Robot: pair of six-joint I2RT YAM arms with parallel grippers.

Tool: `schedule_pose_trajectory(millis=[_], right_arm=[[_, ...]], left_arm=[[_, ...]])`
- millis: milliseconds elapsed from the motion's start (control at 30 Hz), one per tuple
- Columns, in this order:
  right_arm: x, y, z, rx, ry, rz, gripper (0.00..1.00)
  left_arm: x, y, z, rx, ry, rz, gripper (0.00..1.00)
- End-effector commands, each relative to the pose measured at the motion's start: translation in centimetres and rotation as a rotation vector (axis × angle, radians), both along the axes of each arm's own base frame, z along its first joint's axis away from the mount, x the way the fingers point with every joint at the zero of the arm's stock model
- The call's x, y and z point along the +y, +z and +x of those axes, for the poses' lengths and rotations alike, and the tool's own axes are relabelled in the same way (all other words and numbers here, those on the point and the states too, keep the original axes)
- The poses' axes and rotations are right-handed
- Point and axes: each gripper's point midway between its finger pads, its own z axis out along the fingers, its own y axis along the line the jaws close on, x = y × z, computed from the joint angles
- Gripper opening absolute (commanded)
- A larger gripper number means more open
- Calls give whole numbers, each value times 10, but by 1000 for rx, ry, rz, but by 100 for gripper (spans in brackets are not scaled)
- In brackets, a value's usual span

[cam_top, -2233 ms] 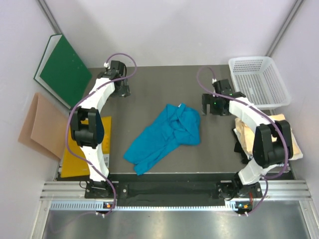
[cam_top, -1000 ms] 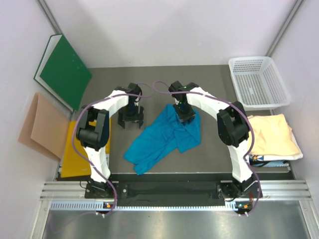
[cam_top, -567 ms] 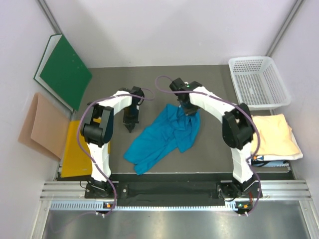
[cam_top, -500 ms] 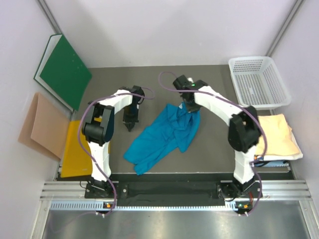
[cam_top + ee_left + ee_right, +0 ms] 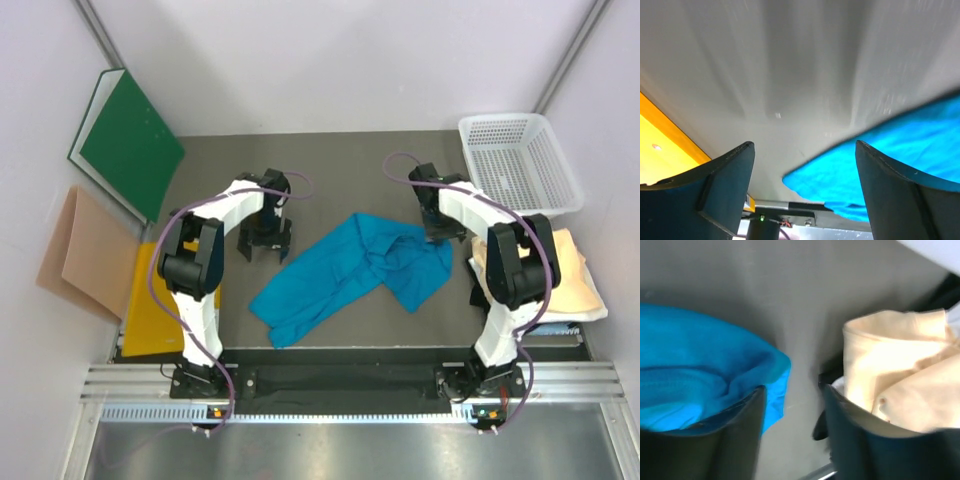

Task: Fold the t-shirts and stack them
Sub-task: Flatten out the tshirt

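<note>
Top external: teal t-shirt (image 5: 350,265) now stretches farther right, reaching right hand (image 5: 440,234)

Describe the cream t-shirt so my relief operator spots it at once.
Start at the white mesh basket in the far right corner and come toward the near edge. The cream t-shirt lies there beside the right arm, folded and pale, unlike the teal t-shirt sprawled loose in the middle.
</note>
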Motion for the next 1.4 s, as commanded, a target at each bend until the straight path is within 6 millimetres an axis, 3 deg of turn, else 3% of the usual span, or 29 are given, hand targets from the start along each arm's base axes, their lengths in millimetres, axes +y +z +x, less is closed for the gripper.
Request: schedule_pose_trajectory(millis=[0, 100, 200, 233, 367, 567, 667, 767, 833, 933, 967, 1033, 1067, 1133, 1233, 1333, 1367], right_arm=[[59, 51, 28, -164, 160, 149, 83], [96, 77, 28, -207, 245, 274, 89], [126, 83, 20, -185, 294, 408, 86], [131, 81, 16, -169, 296, 436, 85], [147, 63, 3, -68, 305, 487, 83], [176, 42, -12, 43, 331, 624, 82], [190, 22, -22, 142, 322, 665, 79], [201, 5, -24, 179, 317, 683, 77], [207, 0, -21, 182, 316, 697, 76], [213, -17, -21, 249, 305, 688, 62], [215, -20, -16, 247, 309, 686, 42], [219, -18, -6, 207, 316, 691, 22], [220, -10, 1, 173, 320, 689, 8], [219, 0, 8, 136, 316, 679, 1], [211, 23, 21, 35, 313, 638, 0], [194, 49, 32, -82, 291, 595, 0], [182, 59, 38, -141, 273, 572, 0]], left_arm=[[-3, 16, -23, -4, -11, -33, 87], [-5, 20, -29, -4, -13, -54, 85], [-9, 18, -33, 4, -17, -79, 74], [-10, 16, -34, 15, -20, -81, 69], [-8, -8, -41, 105, -25, -50, 70], [-5, -27, -44, 169, -22, -9, 67], [-2, -34, -45, 188, -17, 15, 55], [2, -40, -45, 194, -13, 40, 38], [4, -43, -46, 202, -12, 55, 20], [9, -47, -46, 210, 0, 87, 0], [11, -48, -47, 212, 2, 99, 0], [17, -47, -45, 198, 13, 136, 0], [19, -46, -44, 188, 16, 151, 0], [26, -42, -42, 176, 29, 196, 0], [42, -32, -26, 121, 38, 303, 0], [54, -26, -2, 78, 53, 395, 0], [51, -19, 15, 35, 60, 396, 0]])
